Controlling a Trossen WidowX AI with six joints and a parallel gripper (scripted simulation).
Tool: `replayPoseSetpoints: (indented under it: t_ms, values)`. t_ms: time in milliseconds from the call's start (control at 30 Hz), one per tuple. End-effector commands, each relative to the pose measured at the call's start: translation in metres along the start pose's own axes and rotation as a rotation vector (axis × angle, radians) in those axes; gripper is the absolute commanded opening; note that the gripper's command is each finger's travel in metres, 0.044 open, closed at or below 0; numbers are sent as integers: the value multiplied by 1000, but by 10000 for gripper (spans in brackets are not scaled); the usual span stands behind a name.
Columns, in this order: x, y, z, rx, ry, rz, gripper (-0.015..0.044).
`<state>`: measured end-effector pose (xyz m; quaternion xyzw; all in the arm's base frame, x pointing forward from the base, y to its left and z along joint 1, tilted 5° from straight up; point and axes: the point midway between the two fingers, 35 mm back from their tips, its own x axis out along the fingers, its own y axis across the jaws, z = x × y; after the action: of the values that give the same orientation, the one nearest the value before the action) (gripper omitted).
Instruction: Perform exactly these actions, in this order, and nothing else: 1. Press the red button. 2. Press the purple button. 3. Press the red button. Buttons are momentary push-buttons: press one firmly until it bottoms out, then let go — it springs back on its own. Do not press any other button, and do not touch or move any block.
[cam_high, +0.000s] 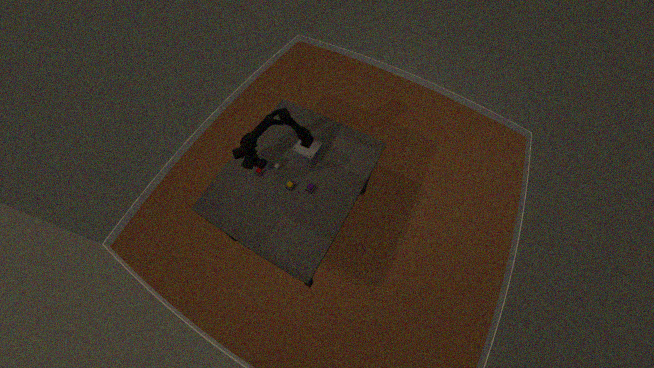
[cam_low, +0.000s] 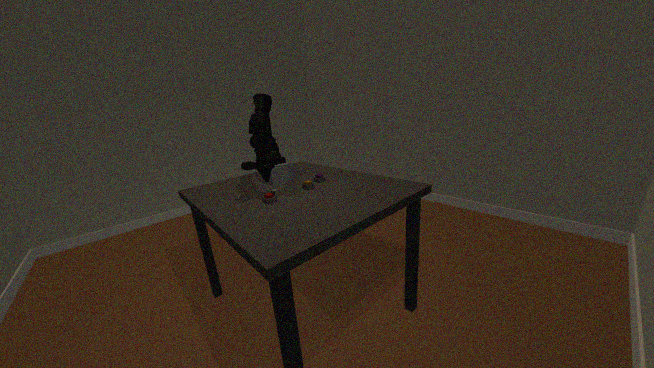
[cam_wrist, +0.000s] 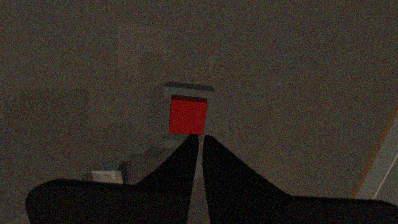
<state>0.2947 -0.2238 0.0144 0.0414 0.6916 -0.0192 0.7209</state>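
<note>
A dark square counter (cam_low: 350, 220) on four legs is seen standing on an orange floor (cam_low: 500, 300), which is bordered by a pale baseboard. The black arm (cam_high: 272, 125) is mounted near the back of the counter on a light base (cam_high: 315, 148), and it is bent over toward the side where the red button lies.

Three buttons are set on the counter in a loose row. The red button (cam_wrist: 188, 115) is seen in the wrist view directly in front of the tips of the jaws, in a grey housing. In the top view the red button (cam_high: 259, 171) is just beside the gripper (cam_high: 254, 163); whether it is touched cannot be told. The yellow button (cam_high: 289, 184) and the purple button (cam_high: 310, 187) are placed near each other, apart from the arm.

The jaws are almost fully closed, with only a thin slit left between the fingers, and nothing is held in them.
</note>
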Motion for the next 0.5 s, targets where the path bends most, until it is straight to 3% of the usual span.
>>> replayPoseSetpoints:
  t_ms: [0,467]
  values:
    - [35,4,-10,-7,35,21,20]
    - [50,4,-10,-7,35,21,20]
